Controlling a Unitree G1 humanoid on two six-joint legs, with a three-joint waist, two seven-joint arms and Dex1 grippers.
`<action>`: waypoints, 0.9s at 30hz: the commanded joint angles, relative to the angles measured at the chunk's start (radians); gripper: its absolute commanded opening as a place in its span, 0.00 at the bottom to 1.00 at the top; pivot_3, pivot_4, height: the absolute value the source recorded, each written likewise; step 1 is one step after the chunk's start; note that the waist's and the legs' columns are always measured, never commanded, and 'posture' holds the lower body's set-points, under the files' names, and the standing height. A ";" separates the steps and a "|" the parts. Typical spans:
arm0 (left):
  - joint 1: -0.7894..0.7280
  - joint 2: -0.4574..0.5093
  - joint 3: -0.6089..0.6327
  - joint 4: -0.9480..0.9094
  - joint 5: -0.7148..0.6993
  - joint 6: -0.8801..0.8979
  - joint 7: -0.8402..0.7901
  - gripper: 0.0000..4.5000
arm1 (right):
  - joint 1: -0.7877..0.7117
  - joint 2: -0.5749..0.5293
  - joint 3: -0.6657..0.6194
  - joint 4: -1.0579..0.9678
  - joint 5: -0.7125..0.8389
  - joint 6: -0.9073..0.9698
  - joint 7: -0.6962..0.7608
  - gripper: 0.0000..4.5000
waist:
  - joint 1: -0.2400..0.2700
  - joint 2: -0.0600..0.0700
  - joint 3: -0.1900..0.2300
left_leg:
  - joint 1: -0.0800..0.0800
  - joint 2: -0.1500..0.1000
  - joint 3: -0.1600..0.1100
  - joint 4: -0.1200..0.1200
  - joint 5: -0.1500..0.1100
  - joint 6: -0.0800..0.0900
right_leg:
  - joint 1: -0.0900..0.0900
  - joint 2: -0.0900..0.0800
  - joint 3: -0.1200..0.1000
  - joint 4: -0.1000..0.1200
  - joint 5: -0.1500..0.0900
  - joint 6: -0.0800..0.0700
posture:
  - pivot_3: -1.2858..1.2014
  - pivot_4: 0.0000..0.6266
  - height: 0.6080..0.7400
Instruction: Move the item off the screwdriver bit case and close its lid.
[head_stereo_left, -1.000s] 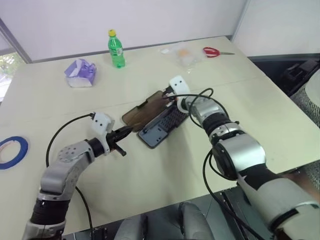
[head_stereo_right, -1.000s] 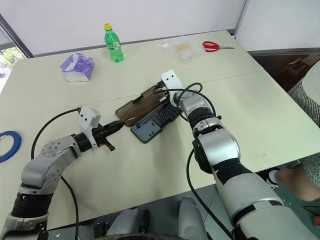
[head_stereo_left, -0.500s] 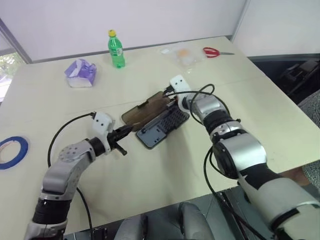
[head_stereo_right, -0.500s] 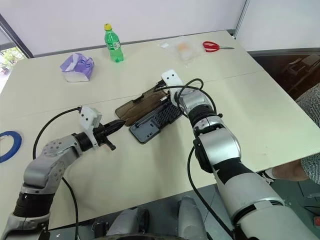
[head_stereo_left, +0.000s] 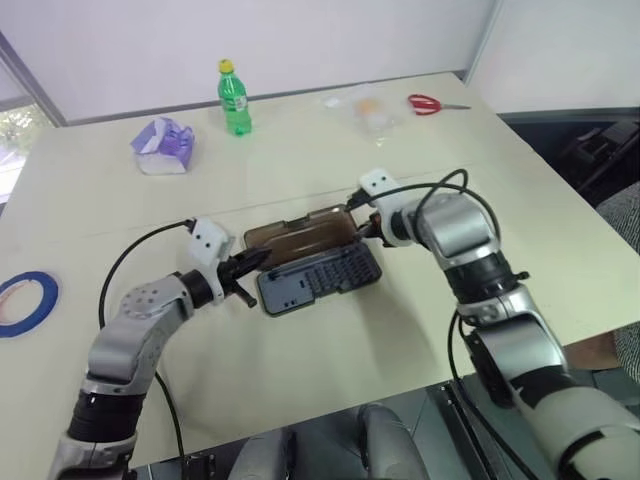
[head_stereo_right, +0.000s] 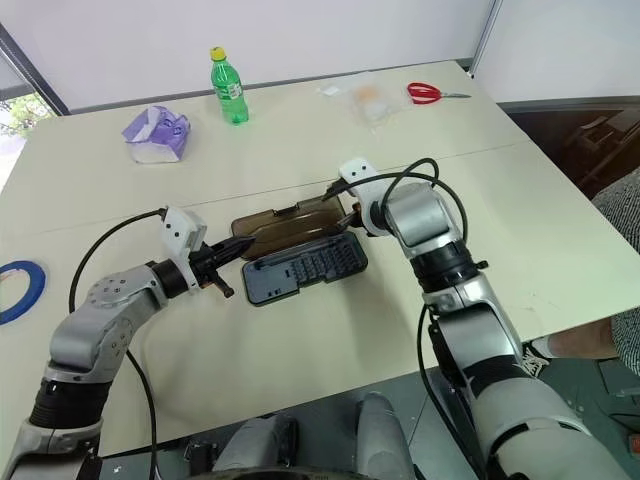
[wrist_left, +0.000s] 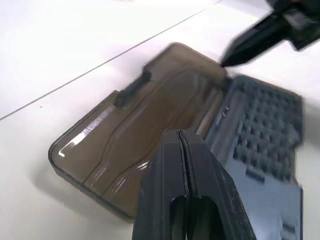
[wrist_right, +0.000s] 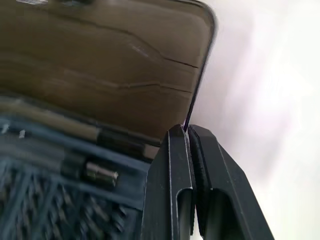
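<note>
1. Claw state: the right claw (head_stereo_right: 349, 215) is pressed together, its tips at the right-hand corner of the lid (head_stereo_right: 290, 224); whether the rim is pinched cannot be told. The left claw (head_stereo_right: 240, 247) is likewise pressed together, just beside the lid's left end.
2. Location: the screwdriver bit case (head_stereo_right: 305, 270) lies mid-surface (head_stereo_right: 300, 140), lid laid wide open.
3. No item is seen on the case; lid closing is judged in hand.
4. Next, the lid must be swung over the tray and latched.

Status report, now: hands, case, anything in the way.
Both hands shut: left hand by the lid's left end, right hand pinching its right edge. Case open, lid folded fully back. Nothing on the tray.
</note>
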 joint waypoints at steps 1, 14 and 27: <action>-0.022 0.010 -0.001 -0.007 0.007 -0.008 -0.010 0.00 | 0.016 -0.031 0.025 -0.173 0.085 0.076 0.041 0.01 | -0.001 0.000 0.000 | 0.000 0.000 0.000 0.000 0.000 0.000 | 0.000 0.000 0.000 0.000 0.000 0.000 | 0.52 0.24 1.00; -0.028 0.011 0.000 -0.009 0.013 0.002 -0.022 0.00 | 0.054 -0.130 0.066 -0.312 0.174 -0.024 0.013 0.01 | 0.029 0.000 0.000 | -0.001 -0.001 0.002 0.001 0.000 0.000 | -0.001 -0.001 0.000 -0.001 0.000 0.000 | 0.52 0.24 1.00; -0.023 0.002 -0.010 -0.006 0.016 -0.004 -0.017 0.00 | -0.016 -0.053 -0.005 -0.087 0.113 -0.165 -0.153 0.93 | 0.025 0.000 0.000 | 0.000 -0.002 0.002 0.001 0.000 0.000 | -0.002 -0.002 0.000 -0.001 0.000 0.000 | 0.52 0.24 1.00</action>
